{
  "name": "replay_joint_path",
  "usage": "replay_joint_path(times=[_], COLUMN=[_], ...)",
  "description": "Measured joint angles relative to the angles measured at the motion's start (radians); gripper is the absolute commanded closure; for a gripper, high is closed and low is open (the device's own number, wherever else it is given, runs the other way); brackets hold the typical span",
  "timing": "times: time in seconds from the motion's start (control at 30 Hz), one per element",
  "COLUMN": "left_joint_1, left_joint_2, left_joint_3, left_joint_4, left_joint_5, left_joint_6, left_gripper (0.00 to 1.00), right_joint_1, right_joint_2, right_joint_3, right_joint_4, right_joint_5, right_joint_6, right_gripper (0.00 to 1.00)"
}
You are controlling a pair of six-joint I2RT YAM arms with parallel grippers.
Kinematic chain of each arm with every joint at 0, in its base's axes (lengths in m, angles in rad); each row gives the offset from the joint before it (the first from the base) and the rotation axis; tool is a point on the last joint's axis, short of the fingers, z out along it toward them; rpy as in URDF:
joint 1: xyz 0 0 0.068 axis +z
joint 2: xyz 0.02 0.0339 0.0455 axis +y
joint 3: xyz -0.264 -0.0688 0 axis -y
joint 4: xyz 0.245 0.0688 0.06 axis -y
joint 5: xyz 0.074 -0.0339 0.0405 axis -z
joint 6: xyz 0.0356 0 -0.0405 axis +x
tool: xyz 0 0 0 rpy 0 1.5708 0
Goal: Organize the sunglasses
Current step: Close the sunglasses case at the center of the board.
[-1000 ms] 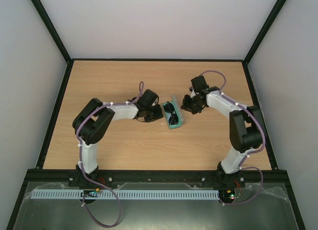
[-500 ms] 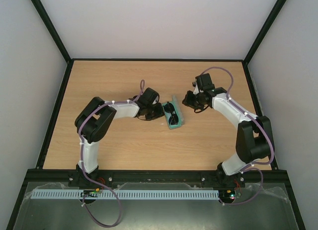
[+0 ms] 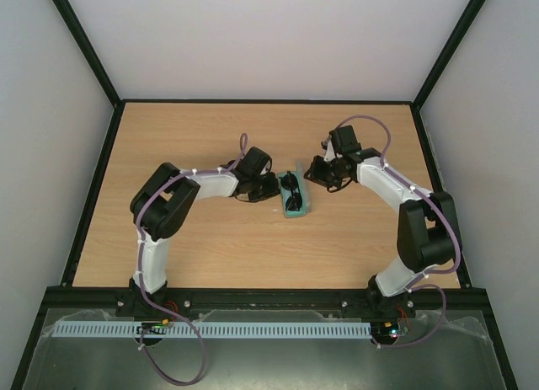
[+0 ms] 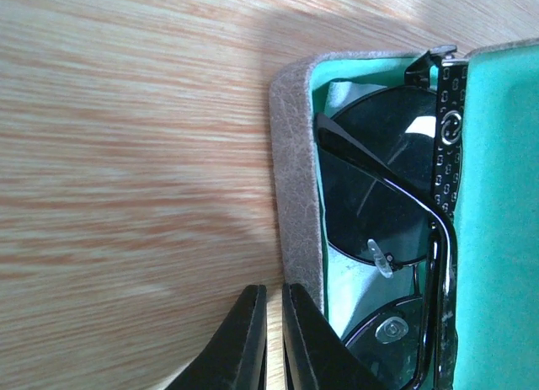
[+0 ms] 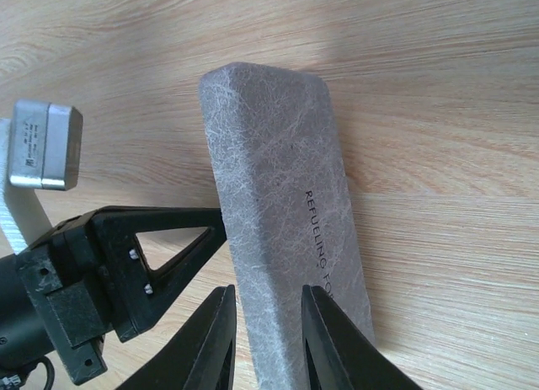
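**Sunglasses bedded in the case, lid not yet down**

Sunglasses (image 4: 379,184) lie folded inside the open case (image 4: 295,171), dark lenses up, with the wire arms tucked across them. A pale cloth (image 4: 360,282) shows underneath, so to us the main placement looks done. The lid (image 5: 282,179) rises from the long side of the case away from the left arm, its green lining facing the lenses.

Just outside the opposite wall of the case sits the left gripper (image 4: 271,291). Its fingers are all but pressed together, with nothing between them. We read that as bracing: closed tips at the wall would stop the case sliding across the table (image 3: 194,238) when the lid is pushed.

On the lid's outer side is the right gripper (image 5: 268,293), its fingers a little apart and the grey lid face showing through the gap. We see nothing held there, and we cannot tell whether the tips touch the lid. The position suits a push that folds the lid over the lenses — our guess at the next step. The patterned temple near the hinge side of the case could catch if it stands proud.
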State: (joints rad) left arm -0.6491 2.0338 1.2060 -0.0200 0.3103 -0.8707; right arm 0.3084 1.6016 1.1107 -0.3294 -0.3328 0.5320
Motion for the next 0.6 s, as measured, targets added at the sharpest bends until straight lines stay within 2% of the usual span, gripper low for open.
replay_joint_path(times=[0.6], left_joint_1=[0.000], left_joint_2=[0.029], left_joint_3=[0.044], left_joint_4=[-0.015], left_joint_5=[-0.002], left_joint_6=[0.013], left_gripper=[0.93], right_joint_1=[0.039], right_joint_2=[0.064], right_joint_3=[0.018], right_joint_4=[0.003], right_joint_5=[-0.003], right_joint_6=[-0.019], right_gripper=[0.89])
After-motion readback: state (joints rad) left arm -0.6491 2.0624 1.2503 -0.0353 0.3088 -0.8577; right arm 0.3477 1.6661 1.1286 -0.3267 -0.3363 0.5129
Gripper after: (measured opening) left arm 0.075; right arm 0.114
